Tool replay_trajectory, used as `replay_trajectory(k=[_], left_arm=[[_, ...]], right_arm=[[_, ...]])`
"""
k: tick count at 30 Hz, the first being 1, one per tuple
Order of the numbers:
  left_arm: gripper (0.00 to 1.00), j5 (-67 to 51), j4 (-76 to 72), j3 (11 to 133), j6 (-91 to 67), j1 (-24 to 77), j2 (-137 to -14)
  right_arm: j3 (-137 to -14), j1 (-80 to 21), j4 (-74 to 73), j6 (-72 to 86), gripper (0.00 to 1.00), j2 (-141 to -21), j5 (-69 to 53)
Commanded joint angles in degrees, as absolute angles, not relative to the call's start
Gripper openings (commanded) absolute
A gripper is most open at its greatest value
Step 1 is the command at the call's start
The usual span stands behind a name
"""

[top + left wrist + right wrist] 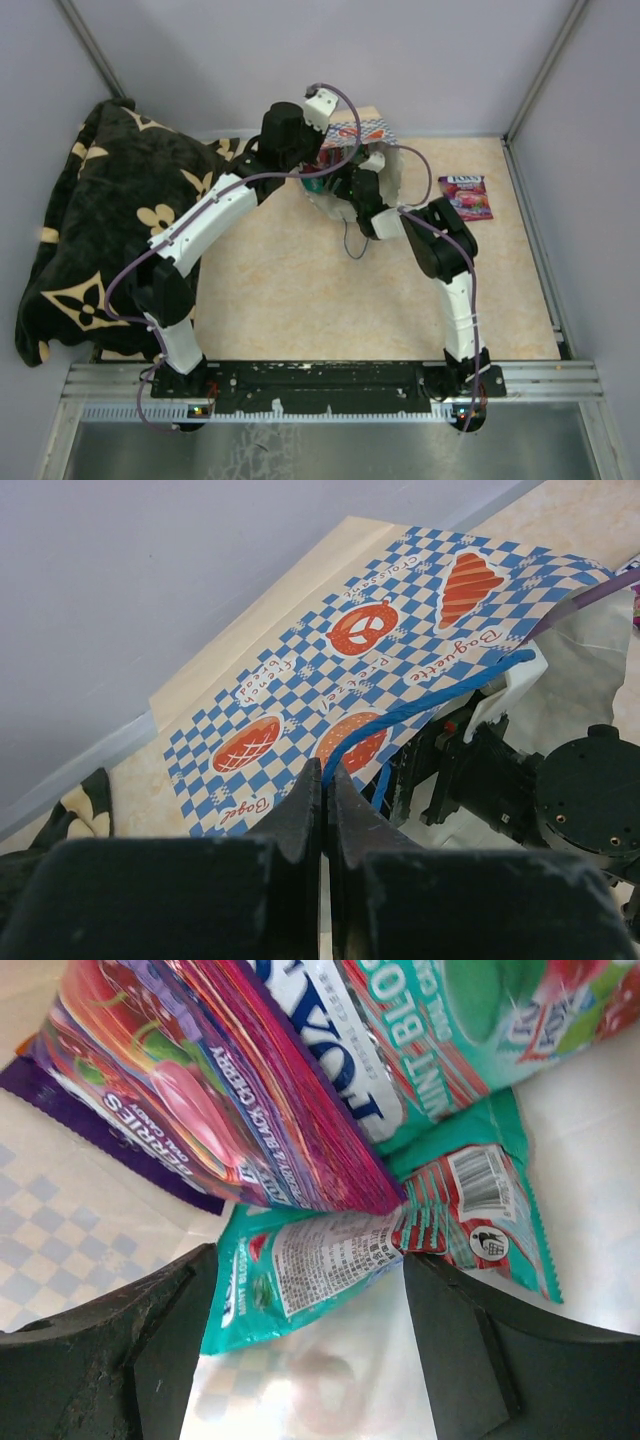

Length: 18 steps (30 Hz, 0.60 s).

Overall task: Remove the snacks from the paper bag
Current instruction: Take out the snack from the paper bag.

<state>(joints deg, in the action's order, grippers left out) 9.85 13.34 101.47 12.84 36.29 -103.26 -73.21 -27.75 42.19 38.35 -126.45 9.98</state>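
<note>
- Toward twelve o'clock on the table (pixel 290 290), seen from above, we find the paper bag (pixel 372 126) lying on its side by the back wall, both arms reaching to it.
- We see the bag from the left wrist as cream paper with a blue-and-white checkered band (pixel 400 630), printed with orange-red bakery pictures such as a pretzel and a croissant, plus small white labels.
- Our left gripper (pixel 326 792) has its fingers pressed together, pinching the thin blue string handle (pixel 430 702), which arcs away toward two o'clock in that view.
- Our right gripper (pixel 305 1305) is inside the bag with its jaws spread wide, one dark finger (pixel 165 1320) at eight o'clock and the other at four o'clock.
- Between those fingers lies a teal packet (pixel 330 1260), back side up, with a nutrition panel and a barcode; the fingers are not touching it.
- Above it, toward eleven o'clock, stands a glossy purple-pink packet (pixel 200 1090) with berry pictures, and at one o'clock sits another teal packet (pixel 480 1030) with white lettering.
- At two o'clock on the table, well apart from the bag, one purple-pink snack (pixel 466 196) lies flat.
- At nine o'clock we note a black blanket (pixel 110 220) with cream flower motifs.
</note>
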Motion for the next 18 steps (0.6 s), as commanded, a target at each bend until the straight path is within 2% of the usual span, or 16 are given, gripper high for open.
replay_trajectory(k=[1,5,13,18], left_arm=[[0.0,8.9,14.3,104.5,12.4,36.7,-104.2],[0.0,8.8,15.2,105.5,12.5,36.9,-104.5],[0.0,9.5,15.4,106.2,13.0,36.8,-104.7],[0.0,9.6,16.0,107.0,13.1,36.9,-105.0]], right_arm=[[-81.5,-27.0,45.6,32.5,0.75,-127.3,10.0],[-87.5,-26.5,39.6,32.2,0.75,-130.8,7.8],[-82.1,-26.9,43.3,28.6,0.74,-126.8,9.3],[-86.3,-25.7,33.5,31.1,0.72,-127.4,8.2]])
